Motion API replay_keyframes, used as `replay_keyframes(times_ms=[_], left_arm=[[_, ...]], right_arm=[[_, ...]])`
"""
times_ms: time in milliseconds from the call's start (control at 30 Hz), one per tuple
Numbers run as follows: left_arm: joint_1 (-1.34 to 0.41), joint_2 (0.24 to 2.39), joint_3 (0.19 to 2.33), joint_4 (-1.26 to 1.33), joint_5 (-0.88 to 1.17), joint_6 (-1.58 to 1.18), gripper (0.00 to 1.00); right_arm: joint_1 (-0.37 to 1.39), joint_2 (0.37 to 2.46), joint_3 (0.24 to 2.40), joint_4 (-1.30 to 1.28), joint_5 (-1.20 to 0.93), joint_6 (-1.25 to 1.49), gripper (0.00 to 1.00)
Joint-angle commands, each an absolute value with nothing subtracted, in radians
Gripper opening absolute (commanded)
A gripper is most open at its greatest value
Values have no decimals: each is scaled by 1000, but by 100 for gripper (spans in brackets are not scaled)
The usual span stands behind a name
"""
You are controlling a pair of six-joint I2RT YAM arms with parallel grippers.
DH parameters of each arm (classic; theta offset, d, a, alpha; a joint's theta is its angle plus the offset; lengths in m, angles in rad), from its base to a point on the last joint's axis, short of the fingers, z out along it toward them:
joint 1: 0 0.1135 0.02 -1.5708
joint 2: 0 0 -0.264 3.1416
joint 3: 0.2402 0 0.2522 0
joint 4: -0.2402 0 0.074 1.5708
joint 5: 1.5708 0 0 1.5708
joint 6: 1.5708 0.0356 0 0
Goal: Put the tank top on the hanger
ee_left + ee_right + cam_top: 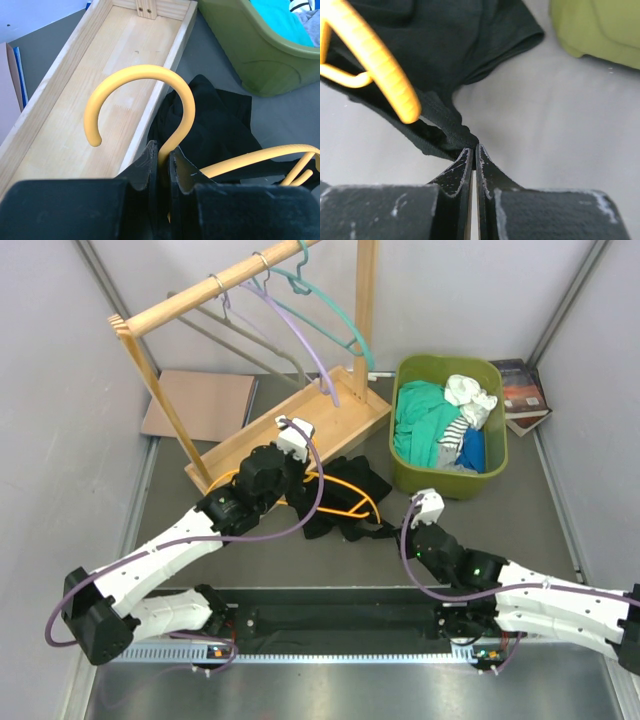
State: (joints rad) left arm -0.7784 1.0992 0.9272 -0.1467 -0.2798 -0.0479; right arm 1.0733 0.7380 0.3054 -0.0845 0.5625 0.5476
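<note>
Holds thin orange plastic hanger (pixel 145 70) by its neck in left gripper (pixel 161 152); pinches strap of soft black tank top (pixel 465 40) in right gripper (pixel 473 150), just right of hanger's arm tip.

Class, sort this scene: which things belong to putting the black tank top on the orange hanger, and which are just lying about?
In the job: tank top; hanger; left gripper, clamped on the hanger's neck; right gripper, pinching the tank top's edge.

Lying about: green bin of clothes; wooden rack; teal hanger; lilac hanger; books; cardboard.
</note>
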Motion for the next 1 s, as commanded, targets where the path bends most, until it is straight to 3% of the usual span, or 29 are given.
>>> replay_keyframes(times_ms=[0,533,667,967], left_arm=[[-775,1066,922,-64,-262,-25,0],[-776,1078,917,-57,-265,-9,0],[-776,1078,917,-55,-268,-9,0],[-776,1075,910,-48,-215,14,0]], right_arm=[[990,712,313,-104,468,483,0],[963,594,498,-291,256,425,0],[965,615,546,-310,152,408,0],[965,747,678,-275,204,316,0]])
